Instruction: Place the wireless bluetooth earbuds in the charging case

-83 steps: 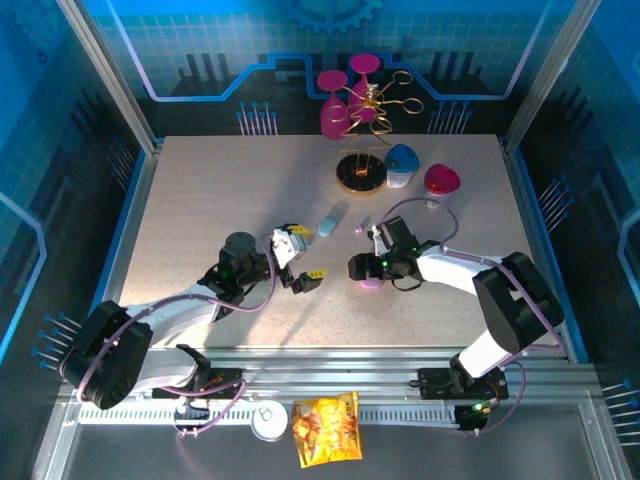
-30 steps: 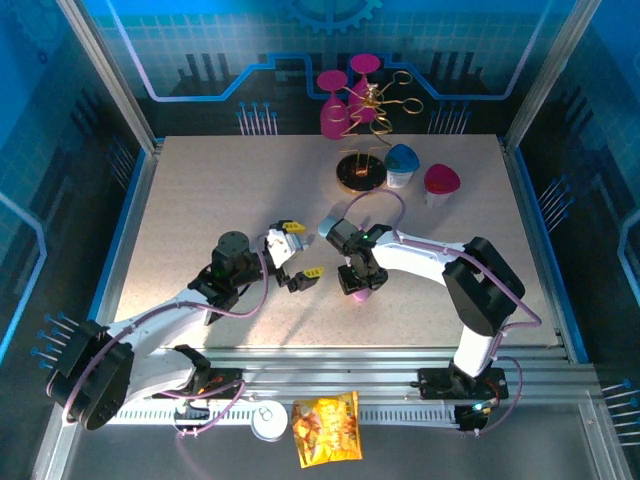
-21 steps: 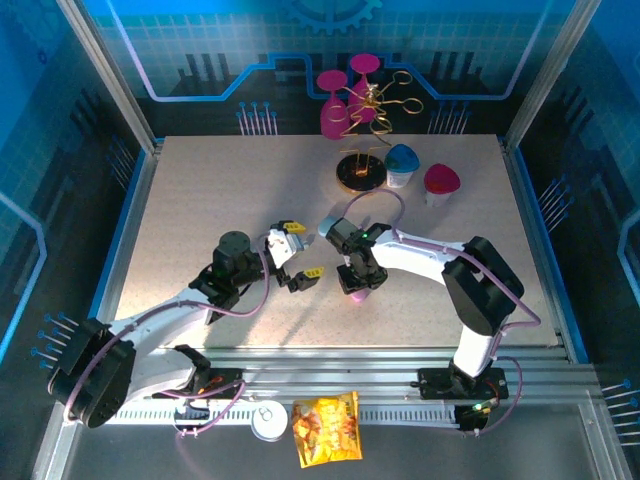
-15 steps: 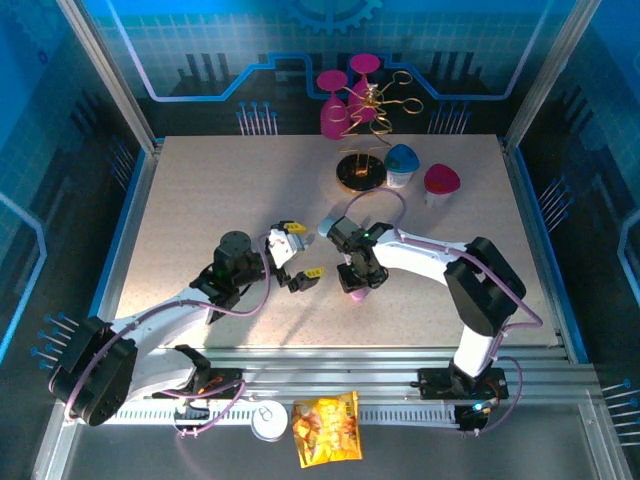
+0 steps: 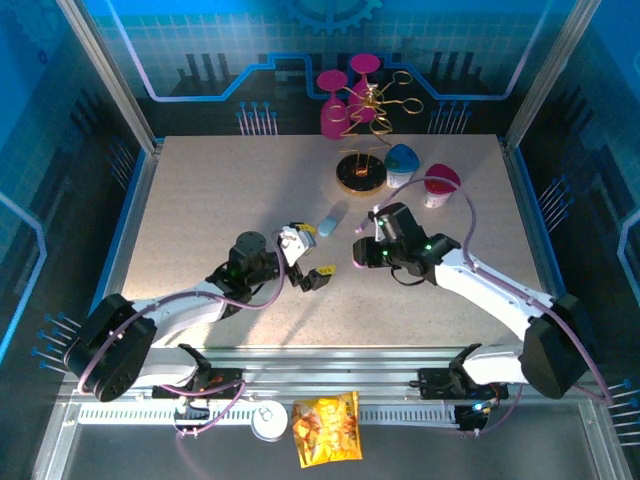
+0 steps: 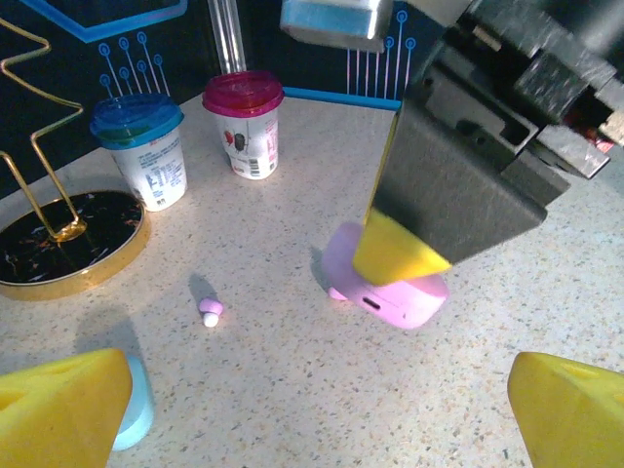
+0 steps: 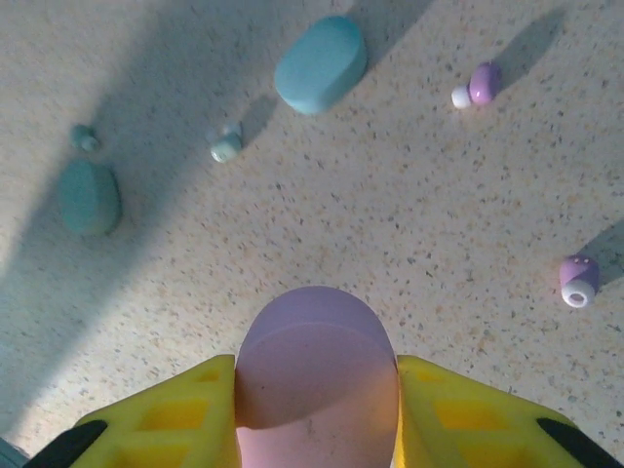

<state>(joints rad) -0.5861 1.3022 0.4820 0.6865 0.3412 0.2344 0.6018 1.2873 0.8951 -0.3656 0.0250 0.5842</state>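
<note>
My right gripper (image 7: 317,414) is shut on the lilac pill-shaped charging case (image 7: 317,356), its yellow fingers (image 7: 175,419) pressed on both sides. In the left wrist view the same case (image 6: 395,292) hangs above the table under a right finger. Two lilac earbuds (image 7: 475,85) (image 7: 577,281) and a pale blue earbud (image 7: 226,143) lie loose on the table beyond it. One lilac earbud (image 6: 210,311) lies ahead of my left gripper (image 6: 312,419), which stands wide open and holds nothing. From above, the left gripper (image 5: 308,258) faces the right gripper (image 5: 362,252).
A pale blue case (image 5: 332,220) lies just beyond both grippers. Two lidded cups (image 5: 401,165) (image 5: 441,183), a round gold-rimmed stand (image 5: 361,172) with wire and pink glasses (image 5: 335,112) stand at the back. A teal blob (image 7: 88,195) lies to the left in the right wrist view.
The right jaws have closed onto the lilac case. The right gripper has shifted toward the far side and its arm has swung out to the right. The left gripper has edged right, still open.
</note>
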